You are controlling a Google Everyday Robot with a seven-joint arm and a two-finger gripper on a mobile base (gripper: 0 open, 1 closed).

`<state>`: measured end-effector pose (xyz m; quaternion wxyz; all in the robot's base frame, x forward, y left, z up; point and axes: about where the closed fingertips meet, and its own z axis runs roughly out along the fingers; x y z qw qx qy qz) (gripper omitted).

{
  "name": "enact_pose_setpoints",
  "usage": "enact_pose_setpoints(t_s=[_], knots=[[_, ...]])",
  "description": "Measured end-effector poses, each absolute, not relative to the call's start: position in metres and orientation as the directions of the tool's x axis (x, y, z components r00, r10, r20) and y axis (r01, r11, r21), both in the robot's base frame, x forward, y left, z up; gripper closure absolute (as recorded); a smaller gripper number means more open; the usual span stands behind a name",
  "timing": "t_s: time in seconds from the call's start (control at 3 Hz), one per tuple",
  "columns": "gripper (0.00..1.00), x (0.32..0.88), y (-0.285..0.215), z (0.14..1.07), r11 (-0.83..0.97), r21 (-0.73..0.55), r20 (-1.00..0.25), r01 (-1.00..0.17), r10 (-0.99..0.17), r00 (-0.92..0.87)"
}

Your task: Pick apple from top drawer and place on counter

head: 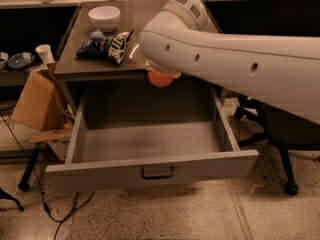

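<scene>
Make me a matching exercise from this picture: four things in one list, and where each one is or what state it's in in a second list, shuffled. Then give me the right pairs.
Things:
1. apple
2. white bowl
3. top drawer
4. chip bag

Places or states:
A. pulled open below the counter
B. back left part of the counter
C. at the gripper, under the end of the arm, by the counter's front edge
D. on the counter, just in front of the bowl

Pairs: 1-C, 2-B, 3-A, 4-D.
</scene>
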<state>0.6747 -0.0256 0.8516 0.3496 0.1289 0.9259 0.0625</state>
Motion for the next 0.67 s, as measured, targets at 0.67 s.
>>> enact_pose_setpoints(t_s=[0.67], knots=[[1.00, 0.648, -0.043, 0.928, 0.969, 0.146, -0.694, 0.197, 0.243, -0.678]])
